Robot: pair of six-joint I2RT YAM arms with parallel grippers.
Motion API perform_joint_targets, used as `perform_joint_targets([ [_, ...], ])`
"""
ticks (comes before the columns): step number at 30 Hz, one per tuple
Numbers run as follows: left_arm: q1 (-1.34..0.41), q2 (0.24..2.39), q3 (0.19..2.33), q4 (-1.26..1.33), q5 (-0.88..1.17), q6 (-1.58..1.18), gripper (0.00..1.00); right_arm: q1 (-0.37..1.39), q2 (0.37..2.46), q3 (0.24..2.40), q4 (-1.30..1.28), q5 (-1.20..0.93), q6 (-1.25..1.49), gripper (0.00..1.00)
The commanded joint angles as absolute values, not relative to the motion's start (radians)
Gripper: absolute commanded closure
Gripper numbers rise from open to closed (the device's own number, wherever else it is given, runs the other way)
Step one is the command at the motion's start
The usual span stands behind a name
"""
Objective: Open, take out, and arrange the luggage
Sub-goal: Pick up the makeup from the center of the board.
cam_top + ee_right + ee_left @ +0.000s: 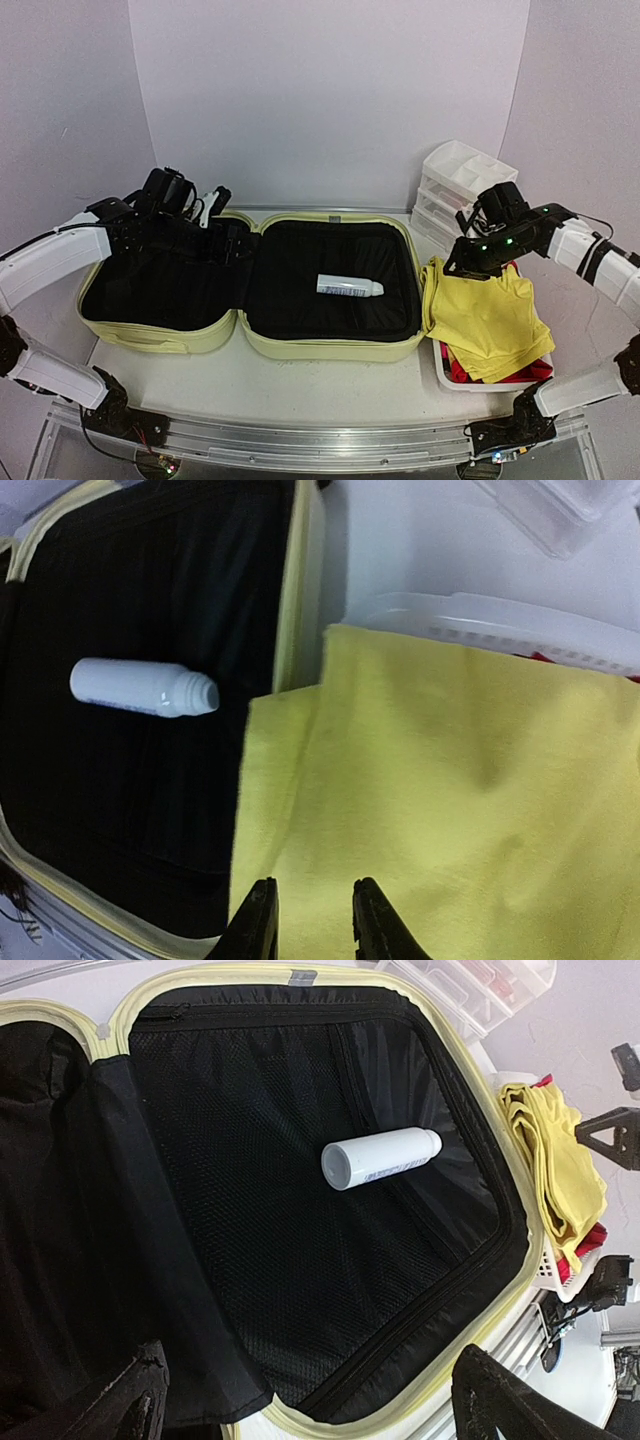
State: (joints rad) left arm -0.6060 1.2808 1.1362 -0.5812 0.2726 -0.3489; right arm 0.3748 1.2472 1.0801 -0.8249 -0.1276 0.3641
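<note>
Mid-table, the luggage (330, 348) opened flat. Just right of it, yellow cloth (490, 310). In its right half, white bottle (349, 287). Over its left half, left gripper (310, 1405) spread wide. Just right of it above the cloth, right gripper (312, 920) narrowly parted, seemingly gripping nothing.

Luggage (330, 345) lies open on the table (300, 388), a bottle (349, 287) in its right half. To its right, a cloth (485, 310) overlies a basket (447, 377), with a drawer organizer (455, 185) behind.
</note>
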Motion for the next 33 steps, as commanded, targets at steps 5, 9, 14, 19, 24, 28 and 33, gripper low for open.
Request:
perform_joint_targets([
  [5, -0.621, 1.254, 1.141, -0.61, 0.259, -0.402, 0.01, 0.52, 1.34, 1.191, -0.762, -0.173, 0.248, 0.66],
  [9, -0.628, 1.265, 1.126, -0.613, 0.262, -0.418, 0.01, 0.602, 1.422, 1.253, -0.759, -0.188, 0.207, 0.58],
  [14, -0.629, 1.273, 1.119, -0.636, 0.234, -0.421, 0.02, 0.727, 1.556, 1.356, -0.762, -0.145, 0.12, 0.45],
  [19, -0.628, 1.267, 1.122, -0.678, 0.179, -0.43, 0.01, 0.807, 1.728, 1.489, -0.78, -0.044, -0.063, 0.24],
  [24, -0.627, 1.266, 1.131, -0.712, 0.156, -0.433, 0.01, 0.816, 1.875, 1.598, -0.777, 0.012, -0.213, 0.02],
  [28, -0.621, 1.254, 1.128, -0.743, 0.129, -0.436, 0.01, 0.816, 2.006, 1.682, -0.778, 0.133, -0.298, 0.02],
  [33, -0.577, 1.231, 1.112, -0.778, 0.125, -0.457, 0.0, 0.812, 2.11, 1.768, -0.778, 0.178, -0.372, 0.02],
])
